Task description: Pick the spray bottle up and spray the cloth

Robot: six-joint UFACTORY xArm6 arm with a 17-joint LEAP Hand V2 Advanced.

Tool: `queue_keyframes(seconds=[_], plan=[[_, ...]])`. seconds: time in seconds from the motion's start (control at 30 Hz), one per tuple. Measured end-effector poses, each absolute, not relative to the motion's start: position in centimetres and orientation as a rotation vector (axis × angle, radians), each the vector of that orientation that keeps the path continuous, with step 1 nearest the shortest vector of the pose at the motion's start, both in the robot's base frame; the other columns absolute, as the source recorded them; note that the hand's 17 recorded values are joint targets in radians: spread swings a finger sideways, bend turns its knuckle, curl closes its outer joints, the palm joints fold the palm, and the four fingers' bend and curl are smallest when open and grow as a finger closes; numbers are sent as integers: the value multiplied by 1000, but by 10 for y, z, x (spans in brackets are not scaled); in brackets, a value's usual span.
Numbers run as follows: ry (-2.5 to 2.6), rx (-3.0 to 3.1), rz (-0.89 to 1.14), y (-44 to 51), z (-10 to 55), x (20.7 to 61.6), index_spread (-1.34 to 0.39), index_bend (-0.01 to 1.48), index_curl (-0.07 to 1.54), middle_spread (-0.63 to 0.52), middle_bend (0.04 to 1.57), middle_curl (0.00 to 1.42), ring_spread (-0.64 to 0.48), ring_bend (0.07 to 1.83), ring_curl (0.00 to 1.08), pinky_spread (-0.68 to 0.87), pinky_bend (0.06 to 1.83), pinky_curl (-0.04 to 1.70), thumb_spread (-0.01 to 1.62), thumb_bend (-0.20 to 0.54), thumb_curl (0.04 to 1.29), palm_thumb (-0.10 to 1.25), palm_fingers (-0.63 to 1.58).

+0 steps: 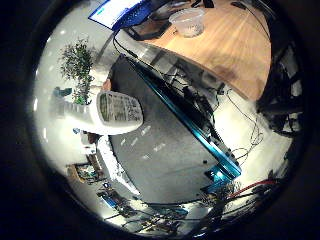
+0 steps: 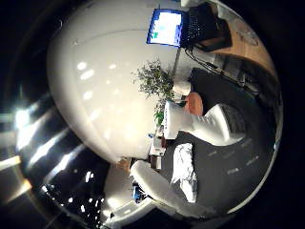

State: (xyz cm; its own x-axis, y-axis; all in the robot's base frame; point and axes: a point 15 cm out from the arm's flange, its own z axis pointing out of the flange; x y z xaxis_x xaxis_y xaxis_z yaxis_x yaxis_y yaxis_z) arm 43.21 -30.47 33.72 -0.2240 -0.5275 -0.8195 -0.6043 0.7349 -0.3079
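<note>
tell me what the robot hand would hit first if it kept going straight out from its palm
Most likely the white spray bottle, already in my hand and near the middle of both palm views. The white cloth lies beside it, off that line. Depth is hard to judge.

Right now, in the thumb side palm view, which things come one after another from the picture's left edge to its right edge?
Potted plant → white cloth on the dark mat → white spray bottle held in my hand.

Spray bottle point(image 2: 209, 125) held in my hand, cloth point(image 2: 185, 171) just beside.
</note>
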Motion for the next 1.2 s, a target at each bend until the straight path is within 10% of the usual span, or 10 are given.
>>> queue_keyframes(seconds=[1.2], plan=[[1756,-1096,254,-248,311,494,-254,139,220,161,302,341,190,473,252,399,530,305,1081,-25,270,433,9]])
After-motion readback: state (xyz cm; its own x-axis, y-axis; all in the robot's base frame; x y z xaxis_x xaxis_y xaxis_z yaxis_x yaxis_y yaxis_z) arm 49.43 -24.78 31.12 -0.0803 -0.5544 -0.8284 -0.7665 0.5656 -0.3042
